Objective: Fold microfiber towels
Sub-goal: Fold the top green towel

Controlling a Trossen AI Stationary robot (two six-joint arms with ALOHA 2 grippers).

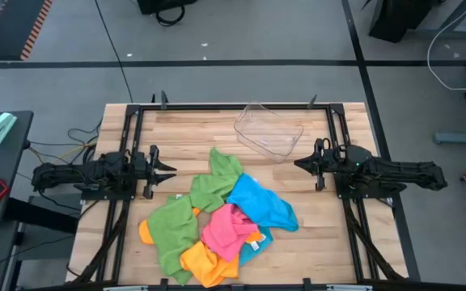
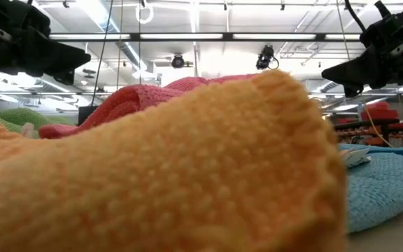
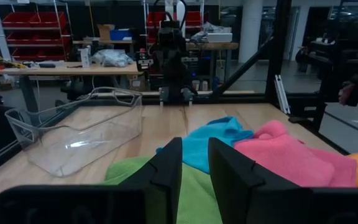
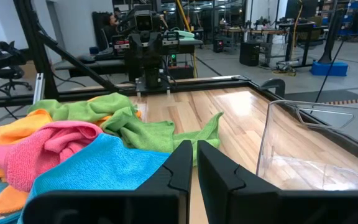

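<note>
2 grippers are waiting at opposite sides of the wooden table (image 1: 217, 129), neither holding anything. The left gripper (image 1: 171, 171) is keeping its fingers (image 3: 166, 171) slightly parted with a narrow gap; the right gripper (image 1: 299, 164) is holding its fingers (image 4: 180, 165) almost pressed together. The microfiber towels (image 1: 217, 218) are lying in 1 tangled heap ahead of both sets of fingertips, between them and toward the near edge: green (image 1: 172, 230), pink (image 1: 229, 226), sky blue (image 1: 261, 202) and orange (image 1: 205, 263) cloths overlapping. Because they are overlapping, a pinch into the heap is likely to catch 2 layers and drag neighbours along, and a narrow opening may be skidding over the thick pile rather than biting an edge. The clear plastic tray (image 1: 269, 131) is sitting empty just beyond the right fingertips, near enough to be knocked by a sweep. Around the table, a grey floor and workshop benches and shelves are showing.
</note>
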